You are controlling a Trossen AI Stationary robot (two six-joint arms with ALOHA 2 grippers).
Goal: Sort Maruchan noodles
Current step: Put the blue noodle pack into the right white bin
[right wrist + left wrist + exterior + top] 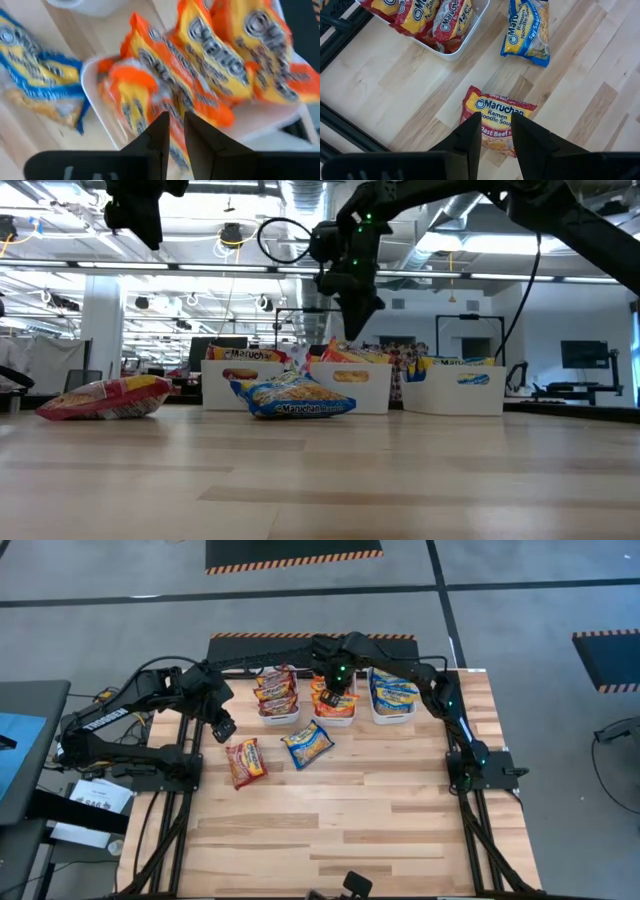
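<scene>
Sorting stood nearly finished. You had two Maruchan packets loose on the table (380,830): the maroon packet (245,761) at the left and the blue packet (308,744) just to its right, both nearer than the row of three white bins.

Item, left pincer (225,728): hung above the table a little to the far-left of the maroon packet, well clear of it, fingers drawn narrow and holding nothing. In the left wrist view the packet (497,119) lay straight ahead past the fingertips. Its long axis ran near-to-far, slightly slanted.

Item, right pincer (334,690): poised over the middle bin (336,718) of orange packets (200,60), fingers close together with nothing between them.

Item, bins: left bin (280,716) held maroon, right bin (393,712) held blue.

Judgement: the maroon packet lay closer to your left arm, with a short descent toward the near-right; the blue packet sat between the arms, somewhat nearer the right pincer. You would probably need the fingers spread wider across the packet's short side.
</scene>
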